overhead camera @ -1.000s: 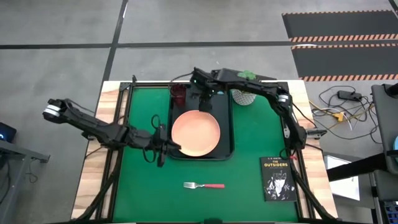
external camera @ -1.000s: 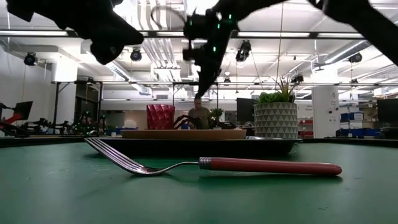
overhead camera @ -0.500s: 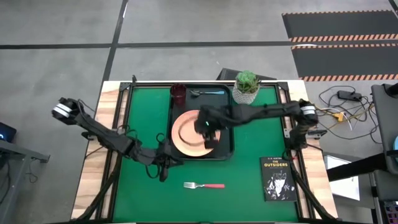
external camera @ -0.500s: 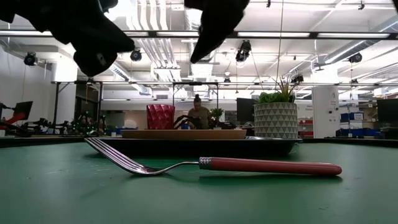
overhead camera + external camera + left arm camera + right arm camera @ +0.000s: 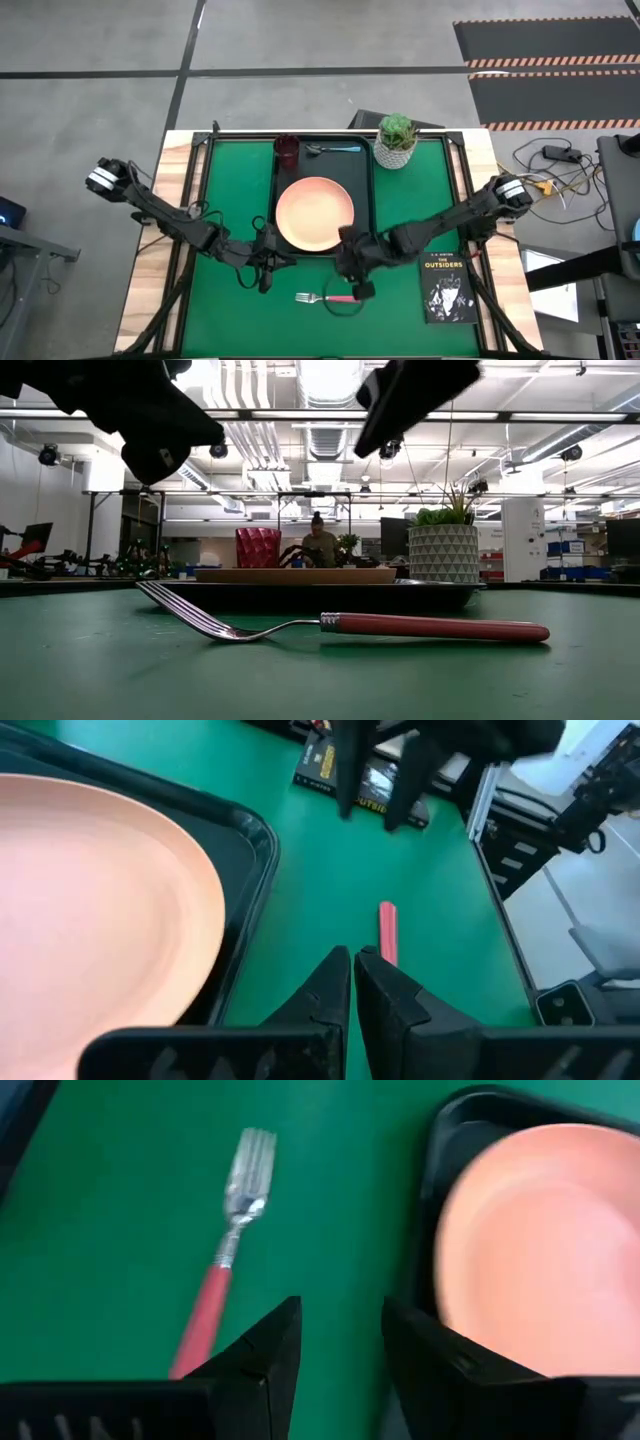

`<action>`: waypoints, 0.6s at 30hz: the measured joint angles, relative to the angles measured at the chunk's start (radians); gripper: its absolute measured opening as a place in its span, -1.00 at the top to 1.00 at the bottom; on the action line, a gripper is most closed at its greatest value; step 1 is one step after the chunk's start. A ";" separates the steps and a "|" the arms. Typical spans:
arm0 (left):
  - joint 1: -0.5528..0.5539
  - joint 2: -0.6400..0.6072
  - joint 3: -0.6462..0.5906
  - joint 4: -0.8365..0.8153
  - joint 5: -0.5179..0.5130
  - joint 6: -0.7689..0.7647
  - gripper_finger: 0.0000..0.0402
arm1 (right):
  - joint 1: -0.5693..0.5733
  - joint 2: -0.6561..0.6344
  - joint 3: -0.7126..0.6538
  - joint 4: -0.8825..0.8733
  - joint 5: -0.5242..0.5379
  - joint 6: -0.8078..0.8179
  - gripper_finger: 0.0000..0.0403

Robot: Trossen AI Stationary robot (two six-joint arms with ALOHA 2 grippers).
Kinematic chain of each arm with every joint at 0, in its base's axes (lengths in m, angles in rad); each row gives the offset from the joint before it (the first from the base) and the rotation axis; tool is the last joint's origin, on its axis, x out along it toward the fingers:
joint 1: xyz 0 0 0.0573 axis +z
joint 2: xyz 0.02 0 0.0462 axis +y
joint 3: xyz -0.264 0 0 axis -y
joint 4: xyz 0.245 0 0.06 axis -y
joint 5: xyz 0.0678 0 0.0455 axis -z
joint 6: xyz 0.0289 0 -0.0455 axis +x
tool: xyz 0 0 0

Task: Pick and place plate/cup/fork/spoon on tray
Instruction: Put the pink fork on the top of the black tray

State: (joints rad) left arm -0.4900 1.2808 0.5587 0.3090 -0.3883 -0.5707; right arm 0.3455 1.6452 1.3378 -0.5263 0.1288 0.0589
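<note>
Pink fork (image 5: 328, 298) alone on worktop, off tray (image 5: 283, 243) | right tool (image 5: 356, 284) moved from plate (image 5: 314, 214) to above fork, parted, empty | left tool (image 5: 262, 258) closed, empty | fork next

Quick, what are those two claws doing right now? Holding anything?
Left gripper: fingers shut, empty, beside the tray.
Right gripper: fingers open, empty, above the fork.

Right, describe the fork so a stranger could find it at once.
Start at the dark tray holding the salmon-pink plate in the middle of the green table. On the bare green just off the tray's front edge, left of the black book, lies the fork, with the right gripper above it. Its silver tines and pink-red handle distinguish it from the blue-handled spoon in the tray.
</note>
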 joint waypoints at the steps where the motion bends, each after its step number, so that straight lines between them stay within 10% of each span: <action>1: 0.000 -0.001 0.000 0.002 -0.002 0.000 0.99 | 0.019 0.007 -0.009 0.012 0.008 0.009 0.36; 18: 0.002 -0.003 0.000 -0.003 -0.011 0.035 0.99 | 0.146 0.145 -0.036 0.230 0.100 0.089 0.36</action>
State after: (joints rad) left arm -0.4878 1.2774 0.5583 0.3058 -0.3992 -0.5361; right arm 0.4916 1.7897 1.3014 -0.2960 0.2287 0.1479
